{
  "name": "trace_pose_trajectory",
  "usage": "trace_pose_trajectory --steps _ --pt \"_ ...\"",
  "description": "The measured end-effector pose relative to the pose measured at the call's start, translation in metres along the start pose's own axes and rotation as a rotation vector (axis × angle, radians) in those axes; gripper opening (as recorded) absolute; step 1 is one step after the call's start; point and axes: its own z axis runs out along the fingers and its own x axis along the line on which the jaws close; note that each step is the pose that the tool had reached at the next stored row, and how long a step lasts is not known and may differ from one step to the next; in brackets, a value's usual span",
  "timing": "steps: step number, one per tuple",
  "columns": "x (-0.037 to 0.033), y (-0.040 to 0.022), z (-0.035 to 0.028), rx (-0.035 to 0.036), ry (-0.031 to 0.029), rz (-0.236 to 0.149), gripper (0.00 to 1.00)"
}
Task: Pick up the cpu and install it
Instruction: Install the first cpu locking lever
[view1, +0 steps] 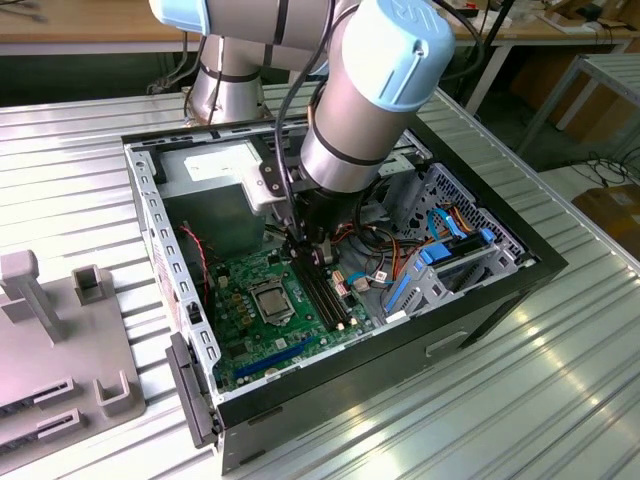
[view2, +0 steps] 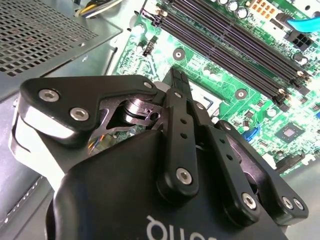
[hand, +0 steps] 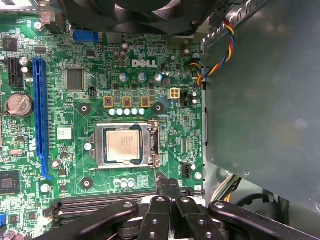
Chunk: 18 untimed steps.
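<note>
The cpu (hand: 123, 146) is a small square chip with a silver-grey top. It lies flat inside the socket frame (hand: 153, 145) on the green motherboard (hand: 175, 135); in the exterior view the cpu (view1: 272, 296) sits mid-board. My gripper (hand: 169, 184) is over the board beside the socket, near the black memory slots (view2: 235, 47), apart from the chip. Its two black fingers (view2: 176, 95) are pressed together with nothing between them. In the exterior view the gripper (view1: 303, 252) hangs low inside the case, just past the socket.
The black computer case (view1: 500, 290) lies open on a ribbed metal table (view1: 560, 400). A grey metal box (hand: 260, 100) and coloured cables (hand: 215, 60) flank the socket. A blue slot (hand: 39, 110) and coin cell (hand: 18, 105) lie on its other side. Grey fixtures (view1: 60, 340) stand at the exterior view's left.
</note>
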Motion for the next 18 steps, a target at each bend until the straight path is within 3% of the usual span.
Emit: trace_pose_trajectory --steps 8,9,10,12,13,18 --pt "0.0047 -0.0002 0.0027 0.0001 0.0103 0.000 0.11" --pt "0.0051 -0.0003 0.0026 0.0002 0.0172 0.000 0.11" --pt "0.0053 -0.0003 0.0026 0.0004 0.0289 0.001 0.11" --pt "0.0053 -0.0002 0.0026 0.0008 0.0468 0.001 0.11" --pt "0.0053 -0.0002 0.0027 0.0013 0.0633 0.002 0.11" --pt "0.0055 -0.0003 0.0040 0.0022 0.0984 0.003 0.11"
